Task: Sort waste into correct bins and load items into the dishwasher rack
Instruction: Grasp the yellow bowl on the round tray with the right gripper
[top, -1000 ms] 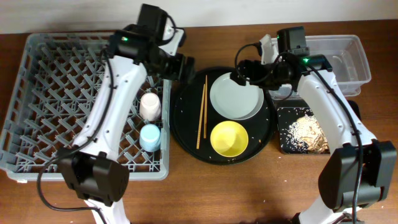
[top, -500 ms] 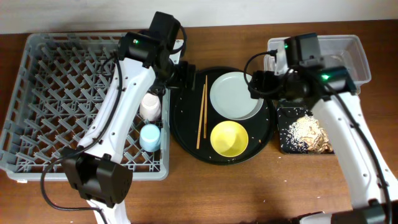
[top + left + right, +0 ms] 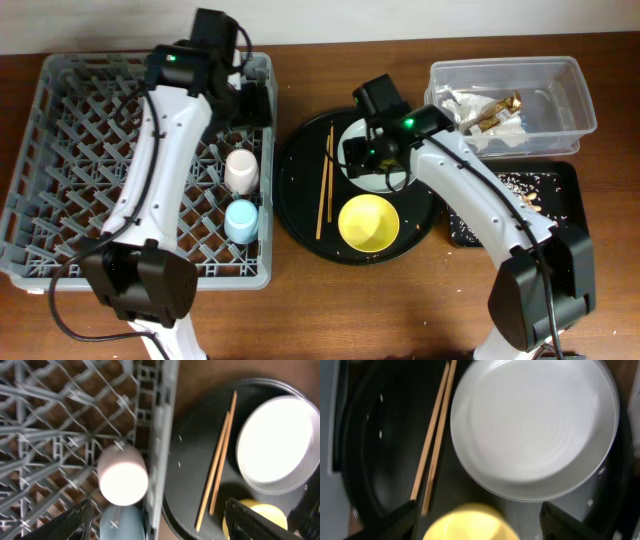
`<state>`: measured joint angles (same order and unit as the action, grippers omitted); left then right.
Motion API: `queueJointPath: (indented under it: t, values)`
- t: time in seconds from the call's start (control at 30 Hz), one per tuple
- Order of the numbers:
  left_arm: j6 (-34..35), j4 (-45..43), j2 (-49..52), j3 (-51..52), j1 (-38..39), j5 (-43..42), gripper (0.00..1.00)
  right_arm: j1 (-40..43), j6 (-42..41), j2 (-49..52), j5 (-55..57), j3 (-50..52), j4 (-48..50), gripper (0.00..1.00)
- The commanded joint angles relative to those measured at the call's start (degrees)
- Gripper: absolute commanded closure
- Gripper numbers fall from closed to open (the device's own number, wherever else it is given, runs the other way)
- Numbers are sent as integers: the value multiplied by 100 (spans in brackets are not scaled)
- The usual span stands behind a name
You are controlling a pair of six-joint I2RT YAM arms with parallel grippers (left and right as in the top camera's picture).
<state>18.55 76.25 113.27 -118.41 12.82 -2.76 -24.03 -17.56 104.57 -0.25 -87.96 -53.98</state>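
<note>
The grey dishwasher rack (image 3: 90, 190) holds a pale pink cup (image 3: 241, 170) and a blue cup (image 3: 241, 220) near its right edge. Both cups also show in the left wrist view, the pink one (image 3: 123, 476) above the blue one (image 3: 122, 525). The chopsticks (image 3: 325, 180), the grey-white plate (image 3: 400, 181) and the yellow bowl (image 3: 368, 222) lie on the round black tray. My left gripper (image 3: 257, 100) is open and empty above the rack's right edge. My right gripper (image 3: 364, 155) is open and empty above the plate (image 3: 535, 430), with the bowl (image 3: 470, 522) between its fingers in the right wrist view.
The large round black tray (image 3: 295, 200) sits in the middle. The clear tub (image 3: 575, 95) at the back right holds white napkins and a brown-gold wrapper (image 3: 495, 108). The shallow black tray (image 3: 560, 175) in front of it holds rice and brownish scraps (image 3: 520, 190).
My right arm has moved forward from the plate's back edge to above its middle. My left arm has moved left, from the round tray's edge to over the rack's right edge.
</note>
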Motion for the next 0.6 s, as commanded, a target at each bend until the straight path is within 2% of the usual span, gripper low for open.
queueJointPath:
  t: [0.0,0.07,0.13,0.23,0.27,0.3,0.33,0.37,0.4,0.5,0.57]
  values:
    - [-186,79,17,-68,223,63,16,103,-155,-262,-592,-24,-463,23]
    - [-122,-227,17,-68,79,66,15,-90,-402,-251,-737,-22,-719,23]
    - [-70,-514,17,-68,-210,66,15,-304,-841,-251,-256,4,-824,29]
    - [7,-455,17,-68,-675,68,14,-236,-892,-251,-31,79,-1040,31]
    - [7,-396,17,-68,-850,72,5,-236,-890,-251,-131,162,-1062,33]
    - [7,-378,17,-68,-999,140,1,-297,-890,-251,-188,214,-1047,35]
    - [7,-380,17,-68,-1082,177,1,-442,-892,-251,-184,293,-953,36]
    - [7,-400,20,-68,-1281,175,1,-706,-1115,-229,-4,413,-802,43]
    - [7,-396,17,-68,-1416,175,1,-973,-1419,-136,433,494,-778,45]
    - [4,-374,20,-68,-1502,175,1,-1303,-1556,299,544,568,-577,54]
    - [4,-352,20,-68,-1502,308,1,-1427,-1554,608,546,566,-516,56]
